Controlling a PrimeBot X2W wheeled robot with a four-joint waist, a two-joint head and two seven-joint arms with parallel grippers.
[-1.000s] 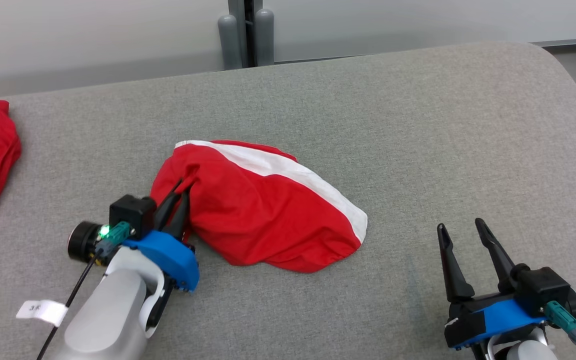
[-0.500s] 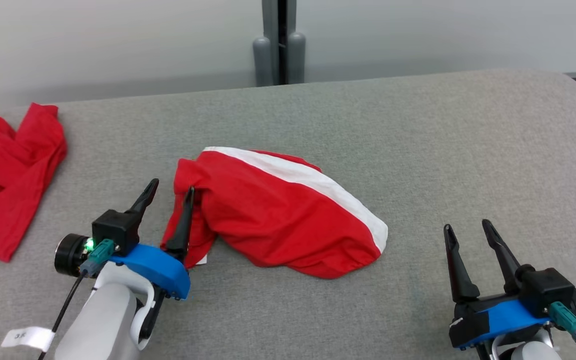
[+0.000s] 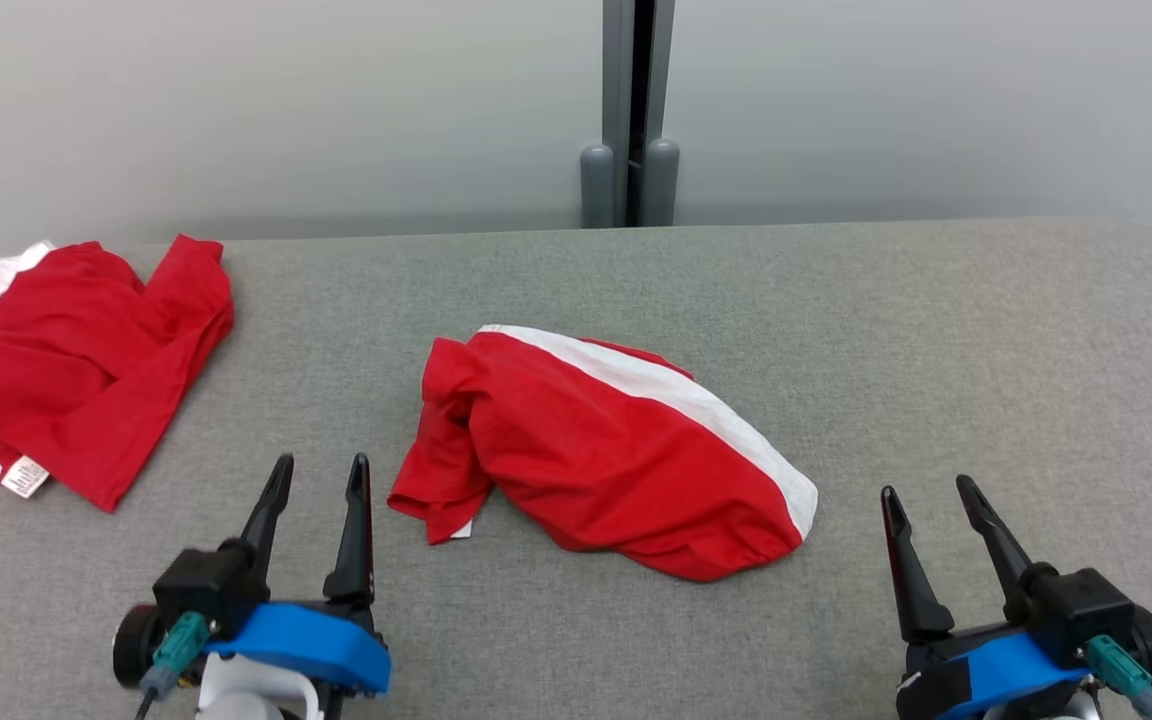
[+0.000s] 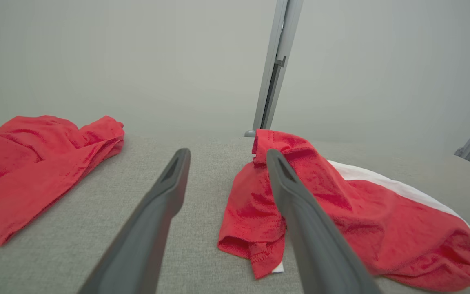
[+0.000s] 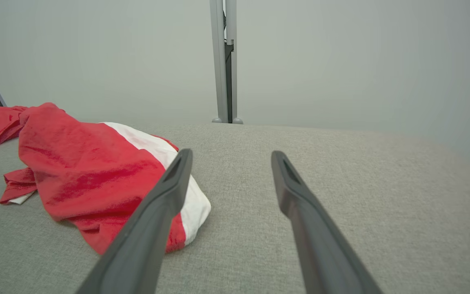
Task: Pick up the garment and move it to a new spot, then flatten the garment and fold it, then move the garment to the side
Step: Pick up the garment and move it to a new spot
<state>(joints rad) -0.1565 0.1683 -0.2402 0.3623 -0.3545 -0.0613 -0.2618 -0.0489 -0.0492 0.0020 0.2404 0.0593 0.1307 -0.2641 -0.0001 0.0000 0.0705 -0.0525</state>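
Lying crumpled on the bench in the head view, the garment sits between left claw and right claw, both spread wide, empty. Left wrist view: soft, light cloth; its loose hem corner seems easiest to pinch. Right wrist view: the white band lies nearest.

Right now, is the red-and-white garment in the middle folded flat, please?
No, bunched: the garment lies in a rumpled mound, its left edge creased.

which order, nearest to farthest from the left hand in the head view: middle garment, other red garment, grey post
1. middle garment, just right of the left hand, its crumpled edge close to the fingertips
2. other red garment, off to the left and further back
3. grey post, at the far back
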